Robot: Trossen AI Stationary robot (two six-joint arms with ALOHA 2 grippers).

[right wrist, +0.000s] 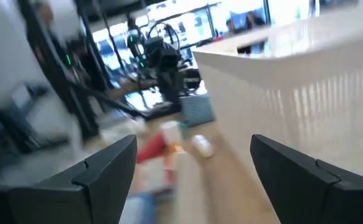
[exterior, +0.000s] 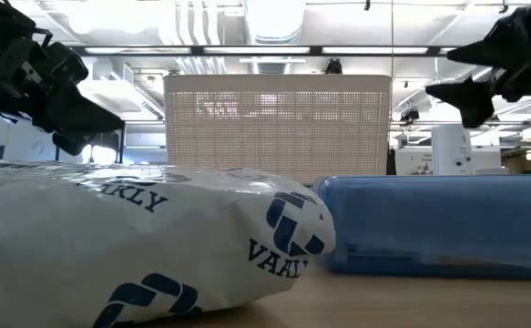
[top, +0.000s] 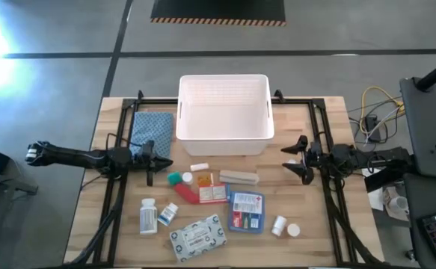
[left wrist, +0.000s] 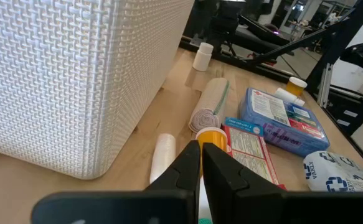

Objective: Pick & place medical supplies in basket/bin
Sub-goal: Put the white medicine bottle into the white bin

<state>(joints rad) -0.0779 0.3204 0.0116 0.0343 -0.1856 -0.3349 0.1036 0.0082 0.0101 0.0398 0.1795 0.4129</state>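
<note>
From overhead I see the white bin at the far middle of the worktop, nothing inside it. The supplies lie in front of it: a beige bar, a red-white packet, a blue-red packet, the grey-white patterned pack, two white bottles at the left and two more at the right. My left claw hangs just left of the teal-capped piece, beside the blue-grey cloth. My right claw hovers to the right of the bin, fingers spread.

At table height, the patterned pack fills the foreground, the blue packet beside it, the bin's slotted wall behind; both arms hang dark at the upper corners.

Through the left wrist, my fingers are pressed together with nothing between them, over a small white tube, close to the bin wall.

Through the right wrist, my two fingers stand wide apart; the bin sits beside them, and the supplies beyond are blurred.
</note>
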